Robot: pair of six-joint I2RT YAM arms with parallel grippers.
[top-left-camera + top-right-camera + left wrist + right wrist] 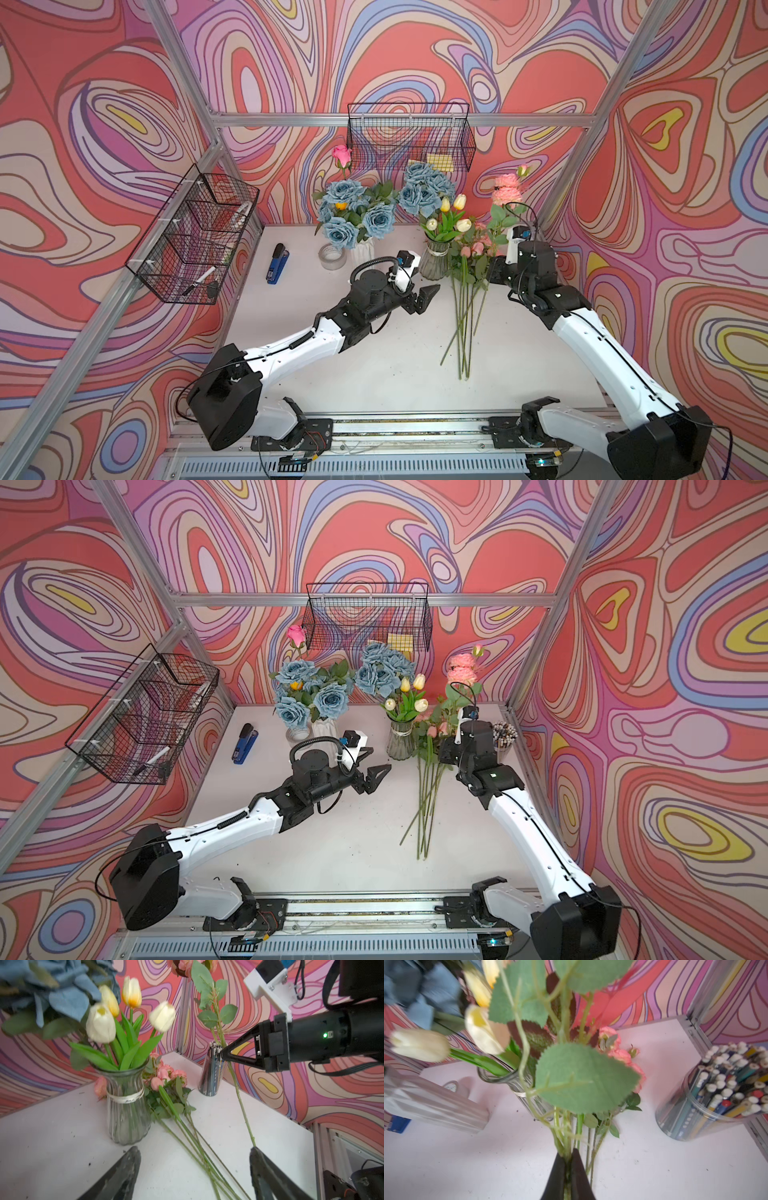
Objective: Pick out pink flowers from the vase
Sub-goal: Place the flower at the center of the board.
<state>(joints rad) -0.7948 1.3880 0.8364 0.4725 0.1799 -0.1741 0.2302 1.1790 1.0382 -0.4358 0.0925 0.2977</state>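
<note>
My right gripper [223,1054] clamps a pink flower [506,188] by its stem; my left gripper [193,1149] gapes empty beside the vase [126,1109].

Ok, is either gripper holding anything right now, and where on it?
Right gripper is shut on a pink flower, partway down its bare stem below the leaves. Left gripper is open, empty.

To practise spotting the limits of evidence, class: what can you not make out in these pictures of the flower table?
Peach-pink ruffled flower in the right gripper: bloom cut by the frame edge in the left wrist view; right wrist view shows its blurred green leaves, no bloom.
White band on the ribbed glass vase: lettering too small, left wrist view.
Deep pink rose: stem base hidden by dusty-blue roses in both top views.
</note>
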